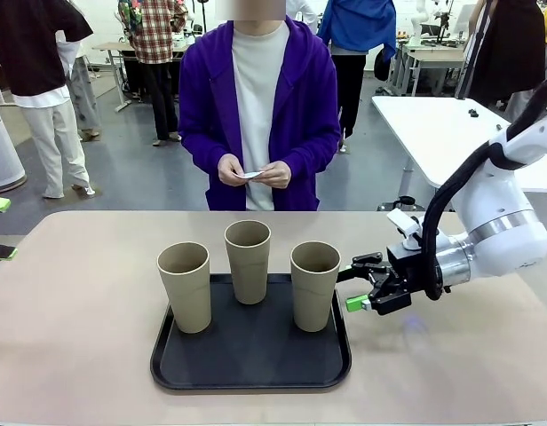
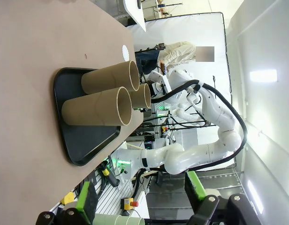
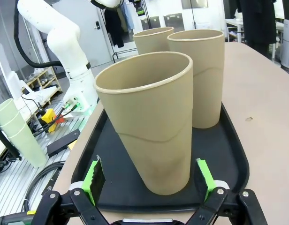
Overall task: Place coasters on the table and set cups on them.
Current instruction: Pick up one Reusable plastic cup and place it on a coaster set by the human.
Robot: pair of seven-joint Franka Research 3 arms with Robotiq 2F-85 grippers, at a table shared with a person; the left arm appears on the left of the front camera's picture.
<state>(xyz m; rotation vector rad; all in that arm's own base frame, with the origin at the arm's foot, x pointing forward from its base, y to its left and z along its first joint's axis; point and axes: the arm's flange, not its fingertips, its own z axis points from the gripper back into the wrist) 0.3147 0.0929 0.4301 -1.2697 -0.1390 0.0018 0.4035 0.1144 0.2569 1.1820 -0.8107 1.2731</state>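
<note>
Right hand (image 1: pixel 354 285), spread, points level at the nearest tall tan tumbler (image 1: pixel 314 284) on the black rectangular tray (image 1: pixel 251 359); left hand (image 2: pixel 139 183) likewise spread.

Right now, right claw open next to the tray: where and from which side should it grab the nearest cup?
Grip the right-hand cup around its mid-wall, coming level from the robot's right, where the open right claw sits. It stands upright on the black tray, its round tapered wall should fit between the pads, and that side is free of the other two cups.
</note>
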